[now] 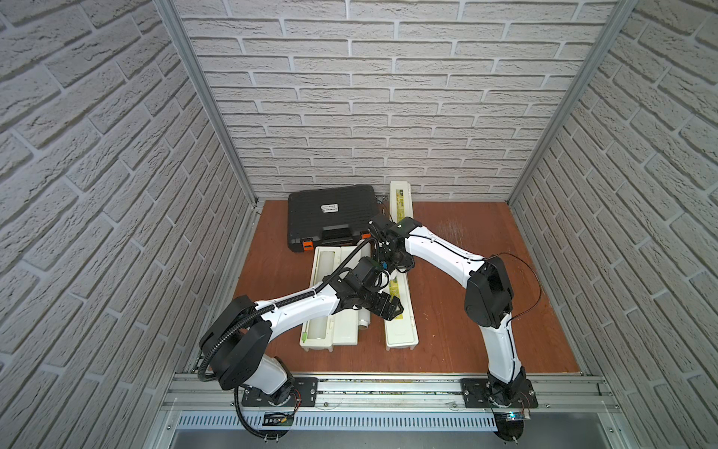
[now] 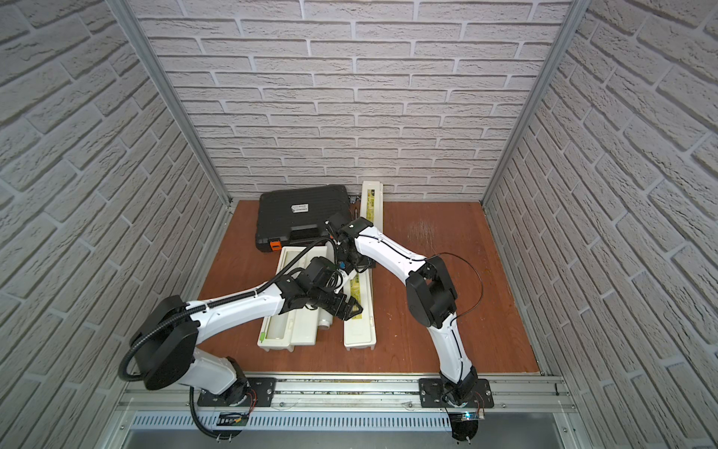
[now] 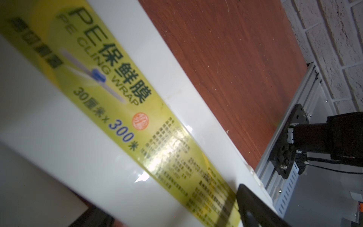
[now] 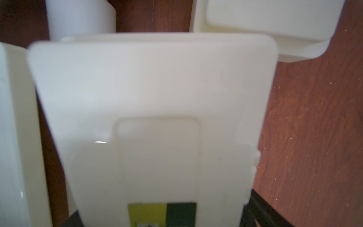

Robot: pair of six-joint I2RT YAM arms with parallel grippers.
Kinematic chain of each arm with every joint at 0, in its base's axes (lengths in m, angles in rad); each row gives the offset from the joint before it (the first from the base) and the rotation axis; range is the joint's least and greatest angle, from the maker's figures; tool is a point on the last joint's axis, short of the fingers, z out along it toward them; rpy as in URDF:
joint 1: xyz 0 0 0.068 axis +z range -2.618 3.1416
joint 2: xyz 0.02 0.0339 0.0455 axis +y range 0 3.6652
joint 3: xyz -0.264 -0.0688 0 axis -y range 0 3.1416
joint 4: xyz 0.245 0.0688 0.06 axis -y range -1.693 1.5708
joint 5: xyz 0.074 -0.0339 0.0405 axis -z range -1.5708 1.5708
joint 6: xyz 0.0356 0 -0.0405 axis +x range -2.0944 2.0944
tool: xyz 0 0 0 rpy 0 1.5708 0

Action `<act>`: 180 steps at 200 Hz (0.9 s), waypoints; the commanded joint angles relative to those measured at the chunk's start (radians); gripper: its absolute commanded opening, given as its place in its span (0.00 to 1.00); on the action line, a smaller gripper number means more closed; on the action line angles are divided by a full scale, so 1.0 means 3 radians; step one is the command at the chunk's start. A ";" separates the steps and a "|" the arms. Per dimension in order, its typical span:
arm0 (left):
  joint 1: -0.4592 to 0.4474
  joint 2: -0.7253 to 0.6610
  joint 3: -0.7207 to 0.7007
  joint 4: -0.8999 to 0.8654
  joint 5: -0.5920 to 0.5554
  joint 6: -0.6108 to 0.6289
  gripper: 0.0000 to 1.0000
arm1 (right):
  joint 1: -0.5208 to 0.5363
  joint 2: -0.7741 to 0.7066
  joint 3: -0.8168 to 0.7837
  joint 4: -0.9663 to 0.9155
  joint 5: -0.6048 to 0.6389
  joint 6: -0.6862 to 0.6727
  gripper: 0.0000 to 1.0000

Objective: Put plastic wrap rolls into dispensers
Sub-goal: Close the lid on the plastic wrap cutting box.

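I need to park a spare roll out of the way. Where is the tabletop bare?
Widest bare patch: the tabletop between the closed dispenser and the right arm, plus the far right corner. A narrower strip runs between the open dispenser and the left wall. Crowded: the middle, where the left arm meets the right arm, by the black case.

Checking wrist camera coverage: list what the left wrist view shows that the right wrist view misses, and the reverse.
Only left wrist: legible cling wrap label print, the metal rail and the right arm's base. Only right wrist: a roll end and a second dispenser's end. Both: the closed dispenser and the wooden table.
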 commanded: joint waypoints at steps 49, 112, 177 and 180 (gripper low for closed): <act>0.0005 0.0306 0.0038 -0.0407 -0.0158 0.0100 0.91 | -0.0068 -0.0029 -0.0026 0.0402 0.0201 0.0202 0.70; 0.0047 0.0402 0.0093 -0.0546 -0.0179 0.0120 0.92 | -0.0109 -0.0015 -0.0121 0.0473 0.0178 0.0283 0.70; 0.0142 0.0635 0.0123 -0.0784 -0.0157 0.0085 0.83 | -0.0140 0.0017 -0.0186 0.0568 0.0085 0.0270 0.92; 0.0143 0.0653 0.0133 -0.0794 -0.0154 0.0081 0.83 | -0.0142 0.0008 -0.0185 0.0568 0.0084 0.0258 0.93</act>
